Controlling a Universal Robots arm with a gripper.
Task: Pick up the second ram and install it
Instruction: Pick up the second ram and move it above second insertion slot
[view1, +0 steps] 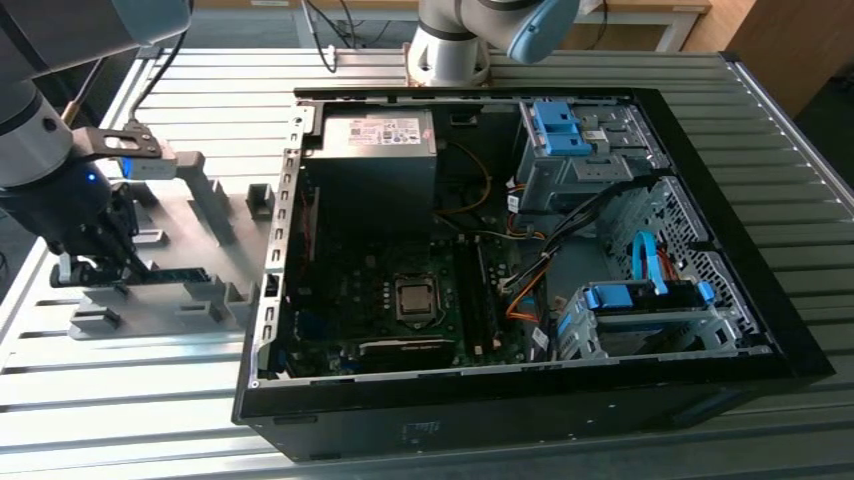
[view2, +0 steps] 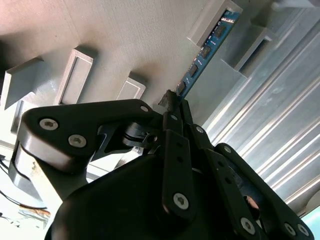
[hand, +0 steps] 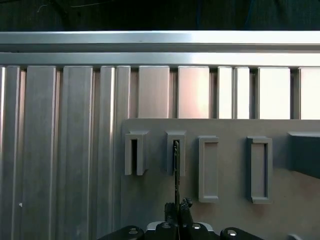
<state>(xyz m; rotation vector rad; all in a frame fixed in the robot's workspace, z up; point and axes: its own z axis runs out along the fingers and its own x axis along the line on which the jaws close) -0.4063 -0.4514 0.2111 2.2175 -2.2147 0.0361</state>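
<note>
Exterior view: raised, facing steeply down, set well back; grey slotted holder beside the open computer case. Both wrist views: close to the holder, sighting past the gripper at the ram in a holder slot. All three share the holder.

Count: RAM stick ×1. Grey slotted holder ×1, four slot frames whole in the first wrist view. Open computer case ×1. Light-blue drive-bay clips ×2.
</note>
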